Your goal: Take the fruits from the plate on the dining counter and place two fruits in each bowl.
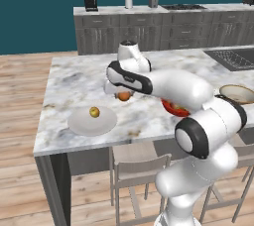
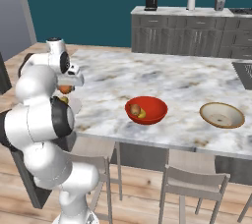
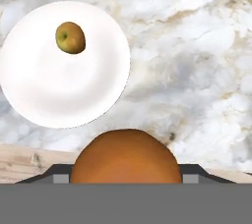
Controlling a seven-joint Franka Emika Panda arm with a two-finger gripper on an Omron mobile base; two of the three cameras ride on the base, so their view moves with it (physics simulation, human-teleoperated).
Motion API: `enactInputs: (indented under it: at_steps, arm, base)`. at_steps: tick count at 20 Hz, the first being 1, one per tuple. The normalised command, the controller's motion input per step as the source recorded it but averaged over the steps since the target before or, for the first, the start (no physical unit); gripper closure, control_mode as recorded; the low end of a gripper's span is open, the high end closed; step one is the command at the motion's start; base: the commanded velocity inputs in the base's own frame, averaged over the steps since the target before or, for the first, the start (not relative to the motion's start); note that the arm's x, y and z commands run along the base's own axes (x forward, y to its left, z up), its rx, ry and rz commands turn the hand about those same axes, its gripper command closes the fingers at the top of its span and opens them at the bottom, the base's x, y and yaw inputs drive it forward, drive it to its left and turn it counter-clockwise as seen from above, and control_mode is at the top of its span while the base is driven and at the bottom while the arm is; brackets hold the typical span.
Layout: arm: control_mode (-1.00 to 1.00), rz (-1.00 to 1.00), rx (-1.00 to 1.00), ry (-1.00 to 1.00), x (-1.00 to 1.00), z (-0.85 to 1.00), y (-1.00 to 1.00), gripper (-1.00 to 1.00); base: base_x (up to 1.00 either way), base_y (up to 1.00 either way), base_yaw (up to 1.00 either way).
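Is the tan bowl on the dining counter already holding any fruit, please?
No, in the right base view the tan bowl shows a bare pale inside, while the red bowl holds two fruits.

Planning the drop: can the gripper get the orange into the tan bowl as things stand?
Probably yes. The gripper holds the orange above the counter; the tan bowl looks empty, and only the low red bowl lies between.
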Motion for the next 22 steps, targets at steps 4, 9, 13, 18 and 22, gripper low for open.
enactInputs:
  at_steps: [4,9,13,18,22]
  arm:
    - [-1.0,0.02,0.0,0.1,-0.41,0.7,-0.77,1.0]
    - [-1.0,0.02,0.0,0.03,-0.89,0.25,-0.79,1.0]
    - [-1.0,0.01,0.0,0.0,-1.0,-0.04,-0.48,1.0]
    - [-1.0,0.0,0.0,0.0,-0.56,0.0,-0.09,1.0]
    - [-1.0,0.0,0.0,0.0,-0.25,0.04,-0.01,1.0]
  base:
    - [0.0,0.0,0.0]
    - [0.0,0.0,0.0]
    - [0.0,0.0,0.0]
    - [0.0,0.0,0.0]
    - [0.0,0.0,0.0]
